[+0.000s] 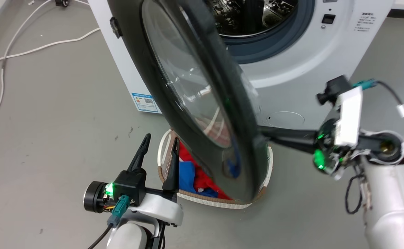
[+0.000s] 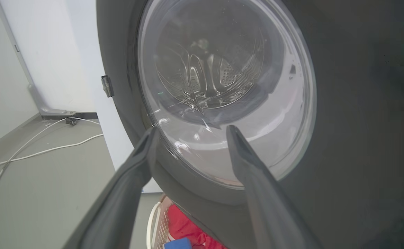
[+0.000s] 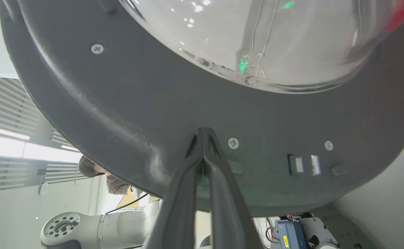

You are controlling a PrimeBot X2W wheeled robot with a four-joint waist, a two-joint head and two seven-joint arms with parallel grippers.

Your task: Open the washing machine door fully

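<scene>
The washing machine door (image 1: 188, 86) is standing swung out from the washing machine (image 1: 292, 72). The right pincer (image 3: 202, 129), clenched empty, is touching its inner rim; the left pincer (image 2: 191, 128), released, is hovering before its glass.

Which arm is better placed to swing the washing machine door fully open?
Right. The right end effector, shut, meets the inner face of the washing machine door to push outward; the left end effector hangs open on the outer side.

White woven laundry basket (image 1: 208, 201) holding red and blue clothes (image 1: 202, 181), white cables (image 1: 49, 44) on grey floor (image 1: 49, 138), person (image 3: 115, 183) beside blinds (image 3: 8, 103)
</scene>
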